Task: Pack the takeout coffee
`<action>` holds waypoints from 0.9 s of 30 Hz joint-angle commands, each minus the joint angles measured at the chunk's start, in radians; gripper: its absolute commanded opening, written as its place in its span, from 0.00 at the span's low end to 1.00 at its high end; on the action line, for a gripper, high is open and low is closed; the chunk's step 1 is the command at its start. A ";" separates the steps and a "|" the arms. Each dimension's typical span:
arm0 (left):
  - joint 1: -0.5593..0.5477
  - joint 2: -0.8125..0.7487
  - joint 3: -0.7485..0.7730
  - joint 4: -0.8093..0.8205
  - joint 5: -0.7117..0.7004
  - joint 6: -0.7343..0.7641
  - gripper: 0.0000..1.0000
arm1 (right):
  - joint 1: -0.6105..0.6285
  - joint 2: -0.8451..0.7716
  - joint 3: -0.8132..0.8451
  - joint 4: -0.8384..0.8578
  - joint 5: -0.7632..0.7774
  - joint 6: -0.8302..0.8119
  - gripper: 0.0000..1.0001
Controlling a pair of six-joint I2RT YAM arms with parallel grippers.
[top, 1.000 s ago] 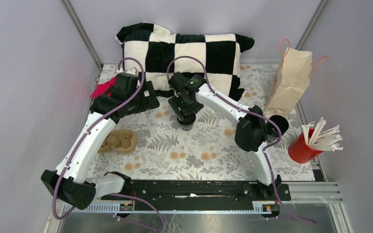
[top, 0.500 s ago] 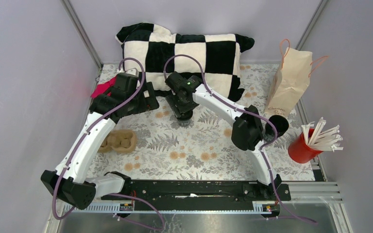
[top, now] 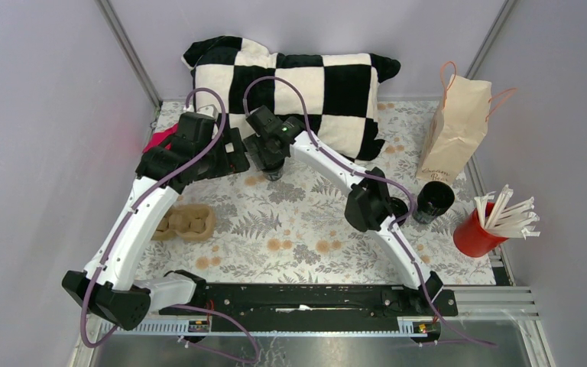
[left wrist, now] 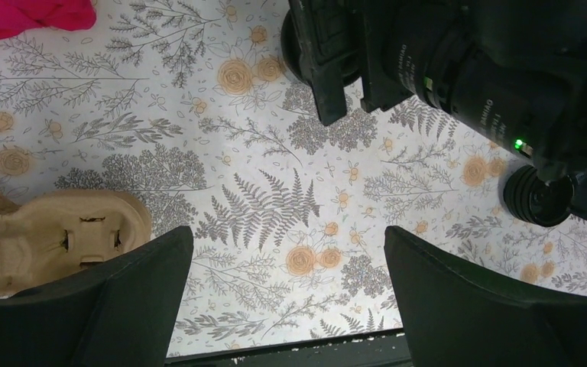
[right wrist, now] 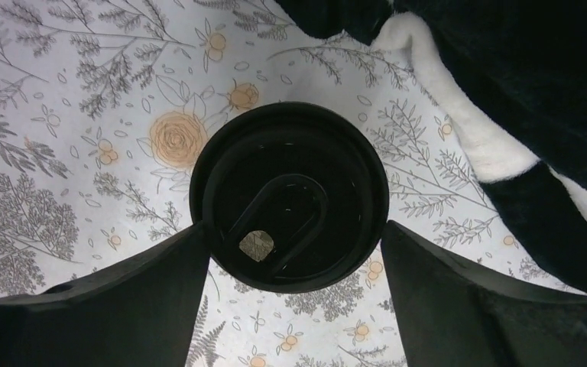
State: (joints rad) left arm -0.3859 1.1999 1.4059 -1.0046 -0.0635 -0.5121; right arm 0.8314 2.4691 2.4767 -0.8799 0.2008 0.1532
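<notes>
there, lidded cup (right wrist: 289, 195); straws (top: 514, 212) in red cup (top: 474, 237)

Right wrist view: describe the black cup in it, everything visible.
The cup is seen from above, upright: a round black plastic lid, rimmed, with an oval recess and a small sip hole showing brownish. It is over the floral cloth beside the pillow. The right tool flanks it, its fingers touching the rim on both sides.
</notes>
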 commanded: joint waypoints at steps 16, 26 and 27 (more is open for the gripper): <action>-0.007 0.016 0.060 0.057 0.018 0.020 0.99 | -0.177 -0.732 -0.463 -0.280 0.084 0.153 0.99; -0.025 0.005 0.042 0.090 0.114 0.006 0.99 | -0.688 -1.173 -1.079 -0.195 0.002 0.161 0.78; -0.029 0.003 0.039 0.094 0.122 0.006 0.99 | -0.733 -1.173 -1.115 -0.175 -0.032 0.160 0.77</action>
State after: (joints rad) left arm -0.4000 1.2152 1.4464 -0.9699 0.0021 -0.5026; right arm 0.2138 1.2869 1.4910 -1.1091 0.2680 0.3111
